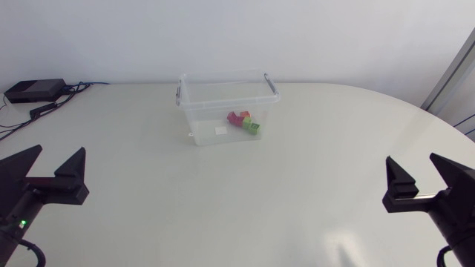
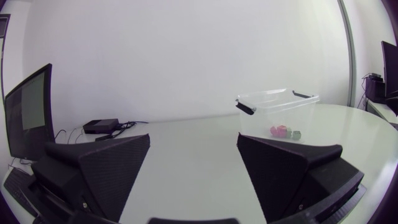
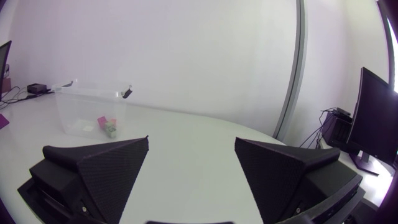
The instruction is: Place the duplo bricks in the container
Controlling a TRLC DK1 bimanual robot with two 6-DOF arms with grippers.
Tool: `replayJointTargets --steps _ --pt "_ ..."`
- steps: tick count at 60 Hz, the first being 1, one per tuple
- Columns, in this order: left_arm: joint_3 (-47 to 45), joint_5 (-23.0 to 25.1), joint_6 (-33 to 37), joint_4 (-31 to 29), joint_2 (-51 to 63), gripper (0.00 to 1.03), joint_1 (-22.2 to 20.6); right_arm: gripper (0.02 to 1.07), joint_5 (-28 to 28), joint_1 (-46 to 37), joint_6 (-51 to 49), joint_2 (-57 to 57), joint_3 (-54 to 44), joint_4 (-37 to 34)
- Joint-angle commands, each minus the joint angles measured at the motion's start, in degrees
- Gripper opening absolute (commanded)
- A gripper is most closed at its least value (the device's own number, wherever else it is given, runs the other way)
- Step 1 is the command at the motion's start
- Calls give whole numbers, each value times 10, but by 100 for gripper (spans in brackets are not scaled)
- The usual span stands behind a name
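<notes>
A clear plastic container [image 1: 223,93] with dark handles stands at the far middle of the table. Inside it lie a few duplo bricks [image 1: 243,122], pink, red and green, seen too in the left wrist view as bricks [image 2: 285,131] and in the right wrist view as bricks [image 3: 106,124]. My left gripper [image 1: 50,169] moves above the near left edge, open and empty. My right gripper [image 1: 424,175] moves above the near right edge, open and empty. Both are far from the container [image 2: 278,112].
A black box [image 1: 33,90] with cables sits at the table's far left corner. A small white label [image 1: 220,130] shows on the container's floor. Bare white tabletop [image 1: 237,200] spreads between the two grippers.
</notes>
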Motion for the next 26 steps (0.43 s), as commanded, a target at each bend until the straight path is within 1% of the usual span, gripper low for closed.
replayJointTargets --steps 1,17,26 --pt "-31 12 -28 6 -27 97 5 102 -3 6 29 -17 -27 15" --pt "-98 41 -69 5 -106 96 8 102 -16 15 76 -65 -80 44" --pt "-98 41 -69 5 -106 96 8 102 -16 15 76 -65 -80 44"
